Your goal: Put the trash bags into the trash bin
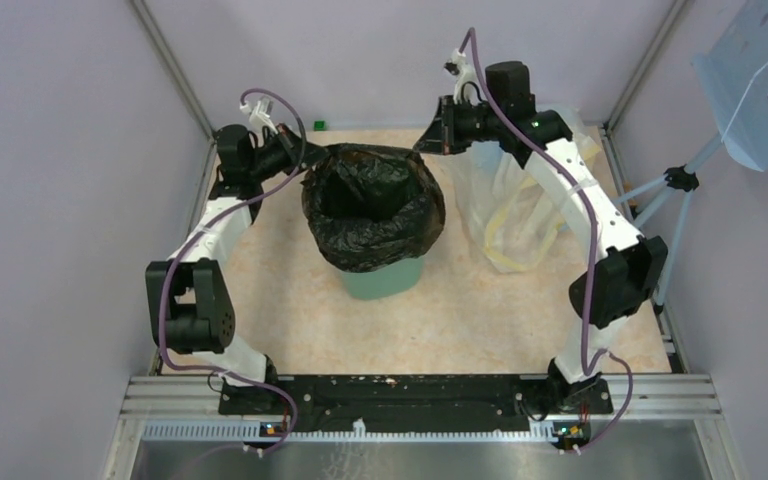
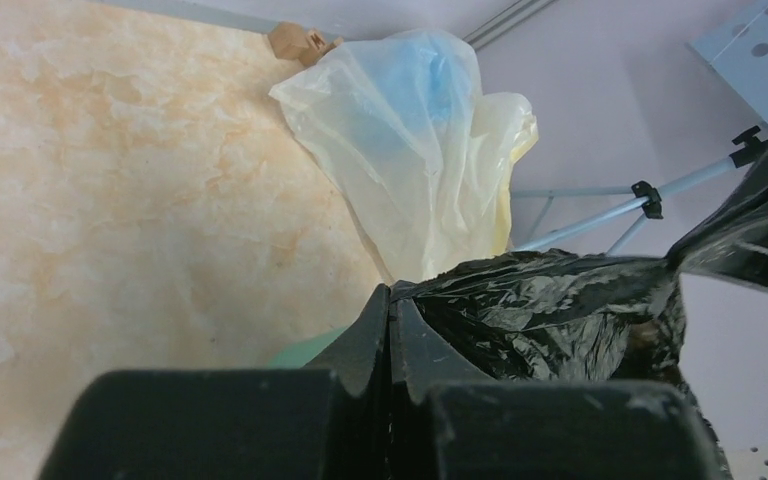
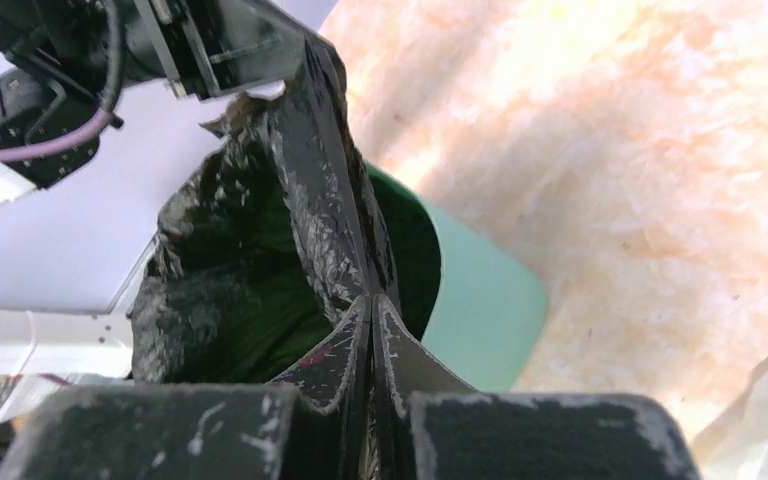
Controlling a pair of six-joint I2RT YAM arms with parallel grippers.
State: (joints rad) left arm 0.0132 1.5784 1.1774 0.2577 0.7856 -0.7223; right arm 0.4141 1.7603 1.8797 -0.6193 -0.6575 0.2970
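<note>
Top external view: trash bags (image 1: 372, 205) sat in the trash bin (image 1: 385, 280), mouth draped over its rim. The left end effector (image 1: 298, 160) pinched the bag's left edge, the right end effector (image 1: 432, 133) its far-right edge — both clamped on film, stretched left-right, bin directly below.

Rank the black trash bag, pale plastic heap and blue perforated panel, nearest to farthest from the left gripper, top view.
1. black trash bag, pinched by the left gripper.
2. pale plastic heap, right of the bag.
3. blue perforated panel, far right, off the table.
</note>
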